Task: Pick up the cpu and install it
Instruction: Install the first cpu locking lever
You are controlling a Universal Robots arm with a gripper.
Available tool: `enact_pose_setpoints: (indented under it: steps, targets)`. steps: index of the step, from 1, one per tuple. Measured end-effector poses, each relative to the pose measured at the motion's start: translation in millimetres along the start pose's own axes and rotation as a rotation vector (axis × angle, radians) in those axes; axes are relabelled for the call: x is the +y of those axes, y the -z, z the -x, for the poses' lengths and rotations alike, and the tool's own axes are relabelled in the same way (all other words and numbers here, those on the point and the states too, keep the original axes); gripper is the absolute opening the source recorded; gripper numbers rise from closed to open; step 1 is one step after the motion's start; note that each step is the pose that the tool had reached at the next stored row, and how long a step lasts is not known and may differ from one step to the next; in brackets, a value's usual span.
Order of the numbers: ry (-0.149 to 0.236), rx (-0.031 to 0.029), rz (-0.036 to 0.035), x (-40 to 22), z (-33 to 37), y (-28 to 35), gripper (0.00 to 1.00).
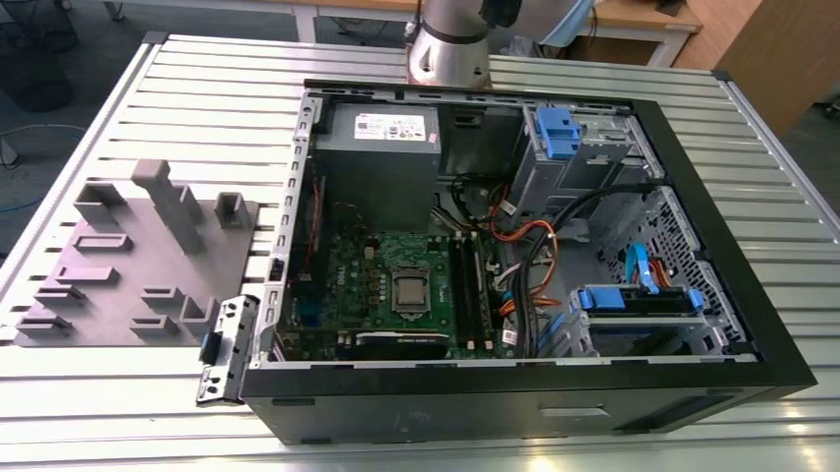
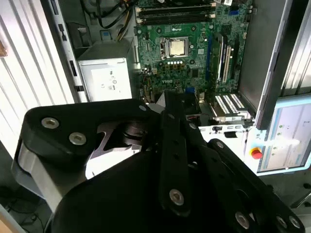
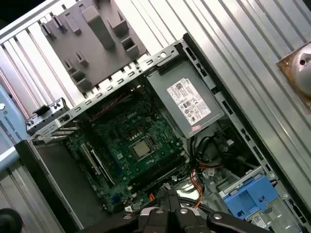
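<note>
The cpu (image 1: 409, 289) lies flat, silver top up, in the middle of the green motherboard (image 1: 374, 258); square, no long axis. The end effector (image 2: 171, 102) hangs above it, fingers together, holding nothing.

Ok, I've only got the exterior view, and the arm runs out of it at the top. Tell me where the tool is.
Observer: In the first wrist view the tool hangs high above the open case, its tip seen near the orange cables.
Operator: Tell me what it faces.
Observer: The board. In both wrist views the cpu sits in the socket, silver top up.
Operator: Report anything beyond the case.
Observer: The second wrist view shows a red button and a lit screen past the case wall.
</note>
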State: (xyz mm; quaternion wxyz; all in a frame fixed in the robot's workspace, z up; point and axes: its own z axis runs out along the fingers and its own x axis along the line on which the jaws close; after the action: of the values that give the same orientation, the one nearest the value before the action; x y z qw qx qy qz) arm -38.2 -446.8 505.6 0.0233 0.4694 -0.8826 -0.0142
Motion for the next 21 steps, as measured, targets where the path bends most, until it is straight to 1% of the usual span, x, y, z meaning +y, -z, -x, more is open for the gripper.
enact_pose_setpoints:
  steps: [1, 12, 16, 21]
  targets:
    - [0.0, 0.0001, -0.0001, -0.1, 0.0, -7.2, 0.11]
    - [0.0, 0.0008, -0.0005, -0.2, 0.2, -26.5, 0.11]
    - [0.0, 0.0009, -0.0005, -0.1, 0.1, -24.1, 0.11]
    - [0.0, 0.0007, -0.0005, 0.0, 0.1, -22.6, 0.11]
